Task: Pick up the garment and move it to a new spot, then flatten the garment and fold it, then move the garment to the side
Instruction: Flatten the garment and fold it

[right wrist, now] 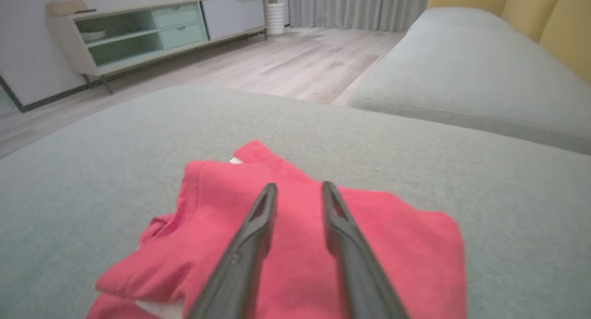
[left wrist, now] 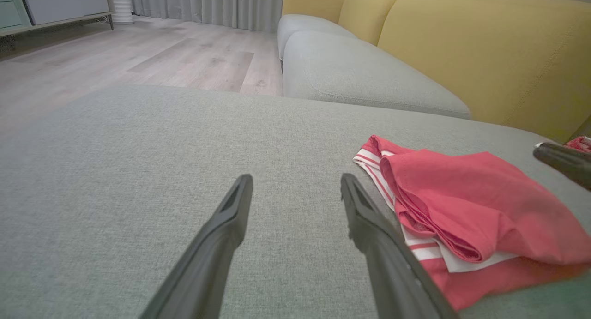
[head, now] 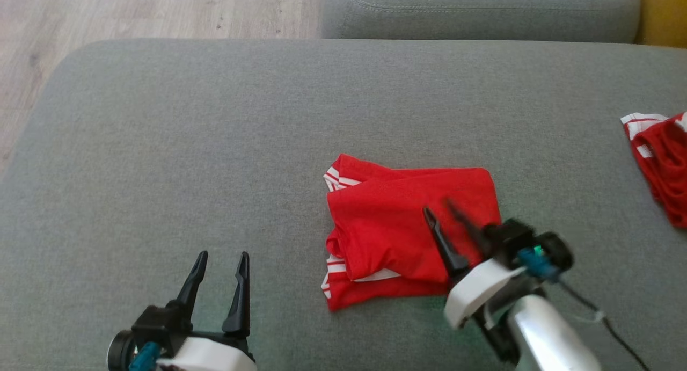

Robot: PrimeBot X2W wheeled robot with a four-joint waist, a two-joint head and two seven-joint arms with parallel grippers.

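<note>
Beneath my slanting right gripper (head: 439, 206) — jaws narrow, empty — the garment's (head: 397, 220) near edge; left gripper (head: 223, 254) gapes wide over open cushion (head: 214, 145).

The head view looks steeply down on the grey cushion (head: 161, 145) from above its near edge. Both wrist views sit low and close over it, facing its far edge, the floor (left wrist: 138, 56) and sofa (left wrist: 461, 46) beyond. All three share the red garment (head: 397, 215).
</note>
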